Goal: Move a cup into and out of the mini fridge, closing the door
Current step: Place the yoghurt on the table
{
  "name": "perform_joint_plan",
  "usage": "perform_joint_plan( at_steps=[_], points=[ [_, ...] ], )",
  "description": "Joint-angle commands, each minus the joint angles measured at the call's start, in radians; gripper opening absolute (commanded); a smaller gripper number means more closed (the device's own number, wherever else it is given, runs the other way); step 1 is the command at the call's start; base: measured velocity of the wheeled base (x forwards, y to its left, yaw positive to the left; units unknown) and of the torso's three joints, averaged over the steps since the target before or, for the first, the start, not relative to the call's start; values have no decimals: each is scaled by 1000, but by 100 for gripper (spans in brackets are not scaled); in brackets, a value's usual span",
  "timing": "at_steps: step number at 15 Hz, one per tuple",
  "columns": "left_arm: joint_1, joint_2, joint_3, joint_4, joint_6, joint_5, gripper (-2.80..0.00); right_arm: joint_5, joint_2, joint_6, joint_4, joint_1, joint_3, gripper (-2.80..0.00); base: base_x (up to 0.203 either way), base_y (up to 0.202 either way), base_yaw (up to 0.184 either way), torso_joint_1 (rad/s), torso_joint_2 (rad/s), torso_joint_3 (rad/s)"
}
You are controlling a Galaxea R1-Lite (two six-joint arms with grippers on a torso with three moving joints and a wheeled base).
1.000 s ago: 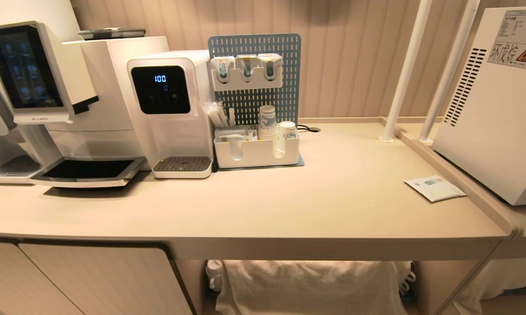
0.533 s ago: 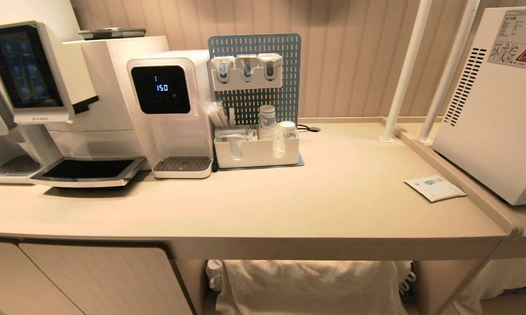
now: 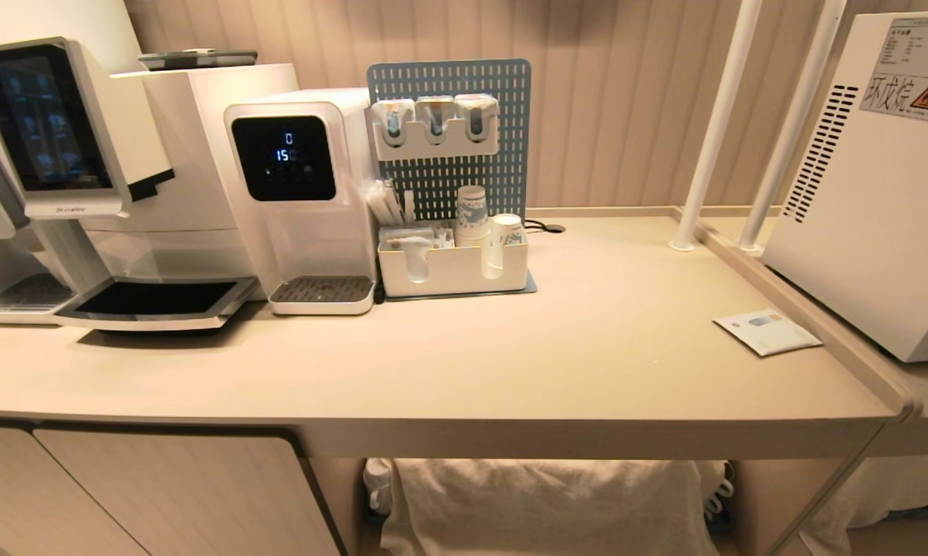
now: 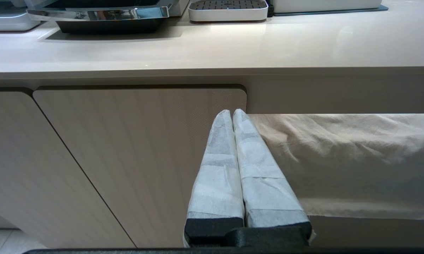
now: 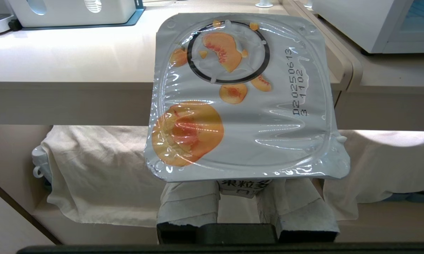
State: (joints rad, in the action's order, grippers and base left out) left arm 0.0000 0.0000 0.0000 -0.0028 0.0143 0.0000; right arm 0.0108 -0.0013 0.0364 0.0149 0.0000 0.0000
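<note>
In the right wrist view the cup (image 5: 243,102) fills the middle: a small white yogurt cup whose wide flat lid bears orange peach pictures. My right gripper (image 5: 240,190) is shut on the cup's body under that lid, below the counter's front edge; its fingertips are hidden by the lid. The mini fridge (image 3: 873,201) stands at the far right, its white vented side towards me. A strip of its pale blue door (image 5: 418,24) shows in the right wrist view. My left gripper (image 4: 232,113) hangs shut and empty before a cabinet door. Neither arm shows in the head view.
On the beige counter (image 3: 587,363) stand a coffee machine (image 3: 86,177), a water dispenser (image 3: 302,193) and a white organiser (image 3: 452,270) with paper cups. A white packet (image 3: 767,332) lies near the right edge. Two white poles (image 3: 715,131) rise there. A cloth (image 3: 541,502) hangs underneath.
Only the digits on the water dispenser's display differ. Everything else in the head view has kept still.
</note>
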Motion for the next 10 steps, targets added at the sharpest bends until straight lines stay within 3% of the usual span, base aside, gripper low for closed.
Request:
perform_joint_plan(
  at_steps=[1, 3, 7, 10],
  points=[
    [0, 0, 0, -2, -2, 0, -280, 0, 1, 0, 0, 0, 9, -280, 0, 0, 0, 0, 0, 0],
    [0, 0, 0, -2, -2, 0, -280, 0, 1, 0, 0, 0, 9, -280, 57, 0, 1, 1, -1, 1],
    [0, 0, 0, 1, -4, -1, -280, 0, 1, -1, 0, 0, 9, -280, 170, 0, -1, 3, 4, 1],
    [0, 0, 0, 0, -6, 1, -280, 0, 1, -1, 0, 0, 9, -280, 0, 0, 0, 0, 0, 0]
  ],
)
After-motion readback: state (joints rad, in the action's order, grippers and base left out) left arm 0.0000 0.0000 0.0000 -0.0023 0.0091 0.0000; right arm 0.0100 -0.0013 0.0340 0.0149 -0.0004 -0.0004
